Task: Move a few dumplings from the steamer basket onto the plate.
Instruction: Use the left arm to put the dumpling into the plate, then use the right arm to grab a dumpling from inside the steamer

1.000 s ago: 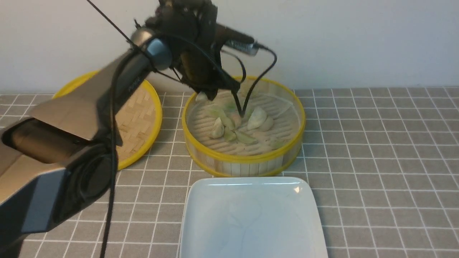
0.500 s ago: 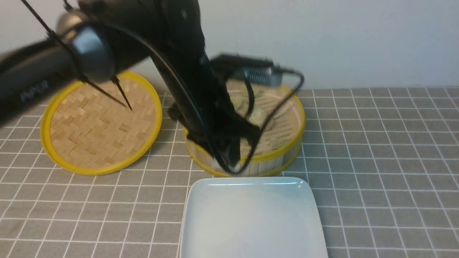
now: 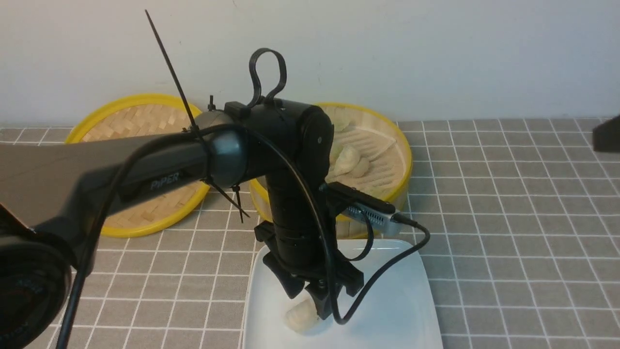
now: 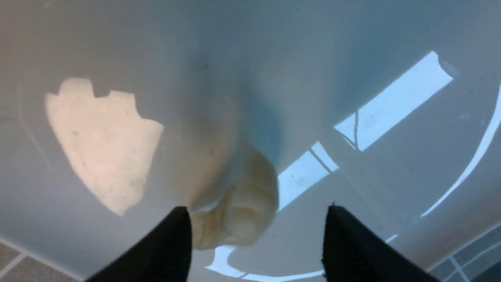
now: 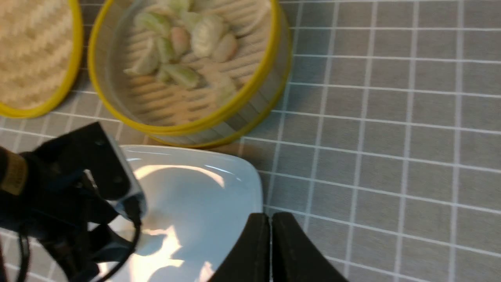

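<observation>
The plate (image 3: 404,310) is glossy white, smooth as glaze, and mirrors bright patches of light. The steamer basket (image 3: 408,162) has dull, pale bamboo slats between smooth yellow rims. The lid (image 3: 140,121) is woven bamboo strip, rough-textured, with a yellow rim. The dumpling (image 3: 300,316) on the plate has a cream, pleated, matt skin. The tablecloth (image 3: 508,218) is grey and matt with a thin white grid. The arm (image 3: 290,145) is smooth black plastic with a soft sheen. Its camera housing (image 3: 374,216) looks like ribbed silver metal.
</observation>
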Motion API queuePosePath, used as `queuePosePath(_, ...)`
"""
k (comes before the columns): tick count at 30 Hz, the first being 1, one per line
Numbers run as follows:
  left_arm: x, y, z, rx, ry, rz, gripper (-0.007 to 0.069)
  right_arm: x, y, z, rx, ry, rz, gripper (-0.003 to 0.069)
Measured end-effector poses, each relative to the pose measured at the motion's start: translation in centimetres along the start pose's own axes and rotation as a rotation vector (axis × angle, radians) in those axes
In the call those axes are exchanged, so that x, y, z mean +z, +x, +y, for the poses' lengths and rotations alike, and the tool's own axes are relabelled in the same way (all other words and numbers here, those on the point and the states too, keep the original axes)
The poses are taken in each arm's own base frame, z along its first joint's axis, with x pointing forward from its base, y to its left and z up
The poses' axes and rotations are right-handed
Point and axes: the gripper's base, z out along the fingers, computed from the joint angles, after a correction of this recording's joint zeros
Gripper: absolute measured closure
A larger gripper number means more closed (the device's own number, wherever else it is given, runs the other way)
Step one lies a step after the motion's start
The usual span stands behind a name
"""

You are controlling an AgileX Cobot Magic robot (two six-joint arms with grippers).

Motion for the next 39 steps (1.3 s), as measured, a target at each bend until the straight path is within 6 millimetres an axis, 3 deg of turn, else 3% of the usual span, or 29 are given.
queuePosePath(2, -0.2, -0.1, 0.2, 0.010, -0.023, -0.006, 0.0160, 1.0, -1.1, 0.2, -0.002, -0.052, 0.021, 0.0659)
queuePosePath(4, -0.7, -0.3, 0.6, 0.019, -0.064, -0.020, 0.0193, 2.0, -2.4, 0.7, -0.022, -0.084, 0.037, 0.0659)
queuePosePath(7, -2.2, 0.0, 1.5, -0.010, -0.116, -0.054, 0.0352, 4.8, -4.5, 2.0, -0.079, -0.107, 0.079, 0.0659)
queuePosePath(9, -4.2, 0.6, 2.3, -0.056, -0.132, -0.105, 0.0525, 7.2, -6.0, 3.4, -0.133, -0.106, 0.111, 0.0659)
queuePosePath(10, -4.7, 0.7, 2.5, -0.064, -0.135, -0.118, 0.0536, 7.5, -6.1, 3.7, -0.142, -0.108, 0.115, 0.0659)
queuePosePath(11, -6.6, 1.5, 3.3, -0.102, -0.141, -0.166, 0.0587, 9.2, -6.9, 4.4, -0.168, -0.100, 0.132, 0.0659)
queuePosePath(13, -9.2, 3.3, 4.6, -0.163, -0.151, -0.228, 0.0618, 11.4, -8.0, 5.2, -0.192, -0.084, 0.143, 0.0657)
queuePosePath(15, -11.4, 5.7, 5.6, -0.217, -0.162, -0.276, 0.0629, 14.6, -8.7, 5.8, -0.205, -0.070, 0.176, 0.0650)
queuePosePath(20, -13.8, 11.1, 6.8, -0.308, -0.179, -0.329, 0.0629, 21.2, -9.1, 6.9, -0.262, -0.028, 0.235, 0.0589)
queuePosePath(22, -14.6, 13.3, 6.6, -0.326, -0.185, -0.355, 0.0629, 24.3, -8.8, 7.1, -0.299, -0.001, 0.261, 0.0528)
queuePosePath(23, -14.7, 13.7, 6.5, -0.328, -0.187, -0.361, 0.0629, 24.7, -8.7, 7.3, -0.305, 0.000, 0.261, 0.0515)
queuePosePath(24, -15.1, 15.1, 6.1, -0.332, -0.191, -0.381, 0.0629, 27.3, -8.3, 7.3, -0.334, 0.022, 0.274, 0.0454)
queuePosePath(28, -16.0, 17.8, 4.8, -0.335, -0.191, -0.434, 0.0629, 32.0, -7.3, 7.3, -0.400, 0.068, 0.300, 0.0300)
queuePosePath(33, -17.2, 20.1, 3.7, -0.335, -0.196, -0.496, 0.0629, 36.0, -5.9, 6.6, -0.481, 0.142, 0.337, 0.0174)
queuePosePath(37, -18.0, 21.2, 3.1, -0.328, -0.203, -0.537, 0.0629, 37.3, -5.3, 6.4, -0.494, 0.148, 0.336, 0.0153)
queuePosePath(39, -18.2, 21.6, 2.9, -0.326, -0.206, -0.550, 0.0629, 37.5, -5.4, 6.5, -0.497, 0.147, 0.323, 0.0176)
